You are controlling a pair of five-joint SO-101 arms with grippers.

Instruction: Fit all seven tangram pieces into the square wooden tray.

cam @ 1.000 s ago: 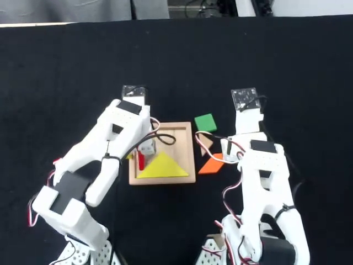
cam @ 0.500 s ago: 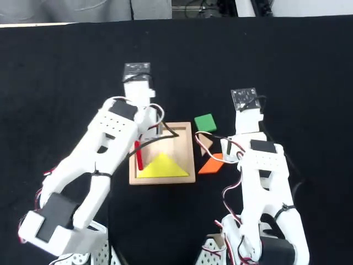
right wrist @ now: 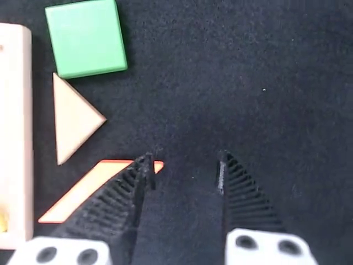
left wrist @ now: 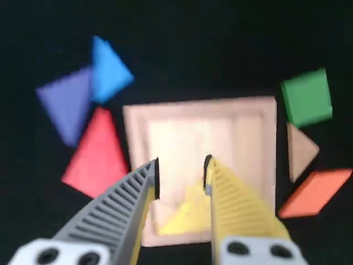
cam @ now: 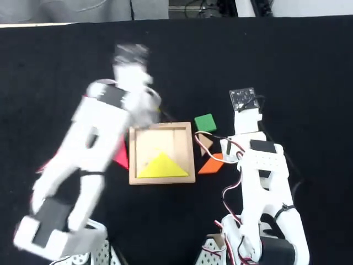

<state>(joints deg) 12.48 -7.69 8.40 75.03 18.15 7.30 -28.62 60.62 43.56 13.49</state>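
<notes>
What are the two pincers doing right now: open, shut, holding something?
Left pincer: open, holding nothing, above the wooden tray.
Right pincer: open, holding nothing, by the orange piece.

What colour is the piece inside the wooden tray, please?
The piece is yellow, clearest in the high view.

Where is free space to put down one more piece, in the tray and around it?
Free: inside the tray, the bare wood beyond the yellow triangle; the table past the green square. Crowded: right of the tray, where green square, beige triangle and orange parallelogram lie close; left of it, the red triangle, with blue triangle and purple triangle beside it.
</notes>
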